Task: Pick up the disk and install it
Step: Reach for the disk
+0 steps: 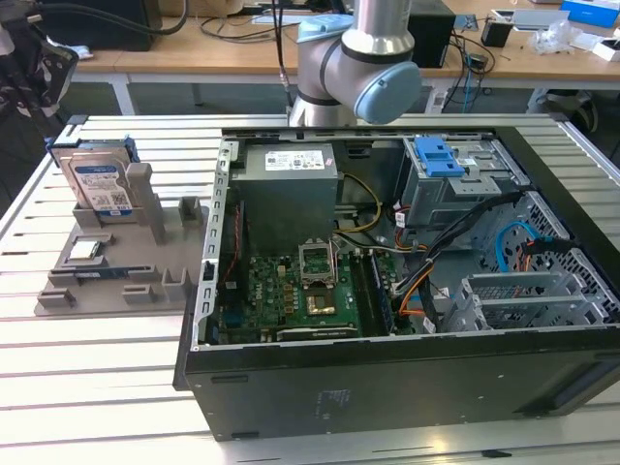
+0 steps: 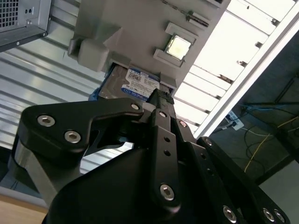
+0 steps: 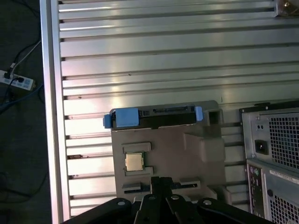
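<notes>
The disk (image 1: 101, 184) stands upright in a grey holder (image 1: 107, 281) on the slatted table, at the exterior view's left, outside the computer case. Its blue-and-white label faces the camera and a blue bracket runs along its edges. In the first wrist view the disk (image 2: 137, 84) (image 3: 156, 117) sits in the holder beyond my fingertips, with a clear gap between them. My gripper (image 2: 159, 96) (image 3: 161, 180) is shut with nothing in it. The arm (image 1: 358, 58) rises behind the case.
The open computer case (image 1: 387, 378) lies on the table, with a grey power supply box (image 1: 289, 179), a motherboard (image 1: 291, 291), and a metal drive cage with a blue handle (image 1: 441, 155) at its far right. A small square chip (image 1: 84, 250) rests on the holder.
</notes>
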You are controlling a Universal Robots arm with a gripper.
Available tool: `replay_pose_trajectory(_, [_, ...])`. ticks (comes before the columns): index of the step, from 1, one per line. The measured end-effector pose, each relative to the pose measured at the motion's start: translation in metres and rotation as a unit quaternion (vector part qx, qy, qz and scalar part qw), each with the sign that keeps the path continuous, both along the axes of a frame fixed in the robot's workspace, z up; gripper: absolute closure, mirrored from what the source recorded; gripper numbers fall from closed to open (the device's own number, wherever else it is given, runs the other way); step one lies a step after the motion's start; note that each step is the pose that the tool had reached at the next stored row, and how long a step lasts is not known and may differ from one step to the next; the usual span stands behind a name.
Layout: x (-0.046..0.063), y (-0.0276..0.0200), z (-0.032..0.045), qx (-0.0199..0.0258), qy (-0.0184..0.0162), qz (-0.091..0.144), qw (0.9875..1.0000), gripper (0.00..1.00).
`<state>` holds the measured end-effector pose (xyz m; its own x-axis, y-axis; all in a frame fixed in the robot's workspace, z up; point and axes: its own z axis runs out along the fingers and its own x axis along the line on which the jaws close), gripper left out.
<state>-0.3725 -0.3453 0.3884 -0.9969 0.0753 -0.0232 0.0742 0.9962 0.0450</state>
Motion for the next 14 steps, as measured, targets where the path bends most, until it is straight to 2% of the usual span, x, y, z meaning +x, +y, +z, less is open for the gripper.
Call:
replay_pose_trajectory(5, [-0.01, 0.0116, -0.0018, 0.0, -0.0001, 0.0, 1.0, 0.9])
replay_pose_trajectory(8, [-0.019, 0.025, -0.0036, -0.0001, 0.0, 0.0, 1.0, 0.9])
replay_pose_trajectory(10, [-0.02, 0.0281, -0.0044, -0.0001, -0.0001, 0.0, 1.0, 0.9])
replay_pose_trajectory(14, [-0.02, 0.0283, -0.0046, -0.0001, 0.0, 0.0, 1.0, 0.9])
